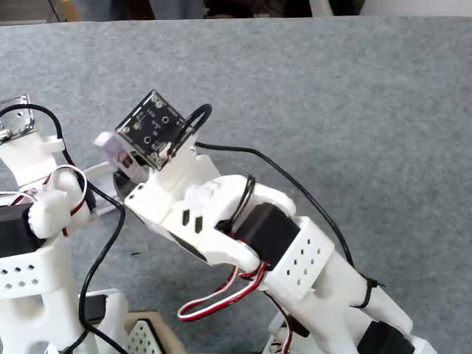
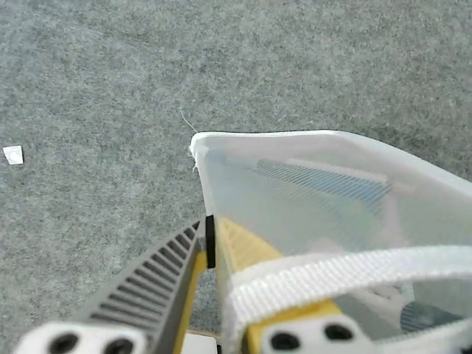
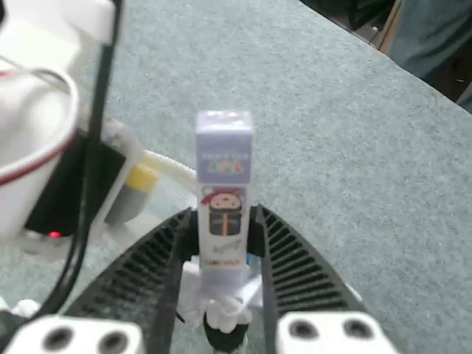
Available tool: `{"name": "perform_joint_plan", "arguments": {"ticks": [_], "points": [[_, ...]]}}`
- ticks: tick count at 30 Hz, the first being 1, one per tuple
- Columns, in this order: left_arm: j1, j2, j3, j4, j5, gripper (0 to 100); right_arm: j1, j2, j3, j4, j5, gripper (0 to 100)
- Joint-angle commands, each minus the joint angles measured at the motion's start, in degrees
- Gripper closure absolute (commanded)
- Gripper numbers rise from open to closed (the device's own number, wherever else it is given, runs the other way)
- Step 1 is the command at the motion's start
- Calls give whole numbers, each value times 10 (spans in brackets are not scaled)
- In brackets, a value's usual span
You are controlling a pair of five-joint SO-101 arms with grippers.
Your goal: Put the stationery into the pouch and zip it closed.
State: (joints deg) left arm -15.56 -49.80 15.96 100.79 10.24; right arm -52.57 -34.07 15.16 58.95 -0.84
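My right gripper [image 3: 221,232] is shut on a lilac rectangular eraser-like stick [image 3: 223,214] with a small cartoon label, which stands up between its ribbed fingers [image 3: 284,243]. In the high view that lilac stick [image 1: 112,145] pokes out beside the right wrist camera board, close to the left arm. My left gripper [image 2: 210,247] is shut on the edge of a translucent white pouch [image 2: 317,199]; its white strap [image 2: 332,276] crosses the front. Blue-striped stationery [image 2: 324,181] shows through the pouch wall. The pouch [image 3: 158,177] also lies just behind the stick.
Grey felt covers the table [image 1: 332,88]. A small white scrap [image 2: 12,154] lies on the felt. The left arm's white body [image 1: 37,221] and black cables [image 1: 103,243] crowd the near left. The far and right parts of the table are open.
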Motion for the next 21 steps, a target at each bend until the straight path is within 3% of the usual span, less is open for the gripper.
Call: {"name": "perform_joint_plan", "arguments": {"ticks": [1, 10, 14, 21], "points": [[-7, -13, -30, 0, 7, 971, -4, -19, -11, 4, 27, 874], [-7, -13, -30, 0, 7, 971, -4, -28, -11, 21, 44, 841], [-7, -13, -30, 0, 7, 971, -25, -25, -9, 2, 117, 989], [-7, -13, -30, 0, 7, 971, -44, -7, 0, -2, 136, 986]]}}
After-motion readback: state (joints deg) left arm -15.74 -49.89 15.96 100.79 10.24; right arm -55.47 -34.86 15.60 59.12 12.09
